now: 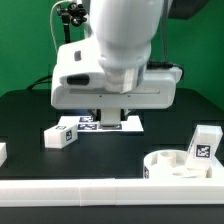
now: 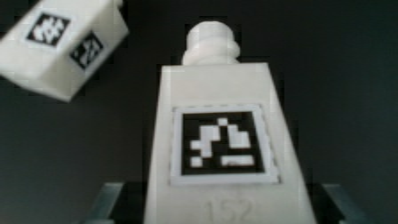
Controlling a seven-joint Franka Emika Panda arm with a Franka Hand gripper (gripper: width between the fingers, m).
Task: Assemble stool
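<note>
In the wrist view a white stool leg with a square tag and a round peg at its far end lies lengthwise between my gripper's fingers. The fingers sit tight against both its sides, so the gripper is shut on it. A second white leg lies tilted on the black table close by; it shows in the exterior view to the left of the gripper. The round seat lies at the exterior view's lower right, with a third leg standing in it.
The marker board lies on the black table under the arm. A long white rail runs along the front edge. Another white piece shows at the exterior view's left edge.
</note>
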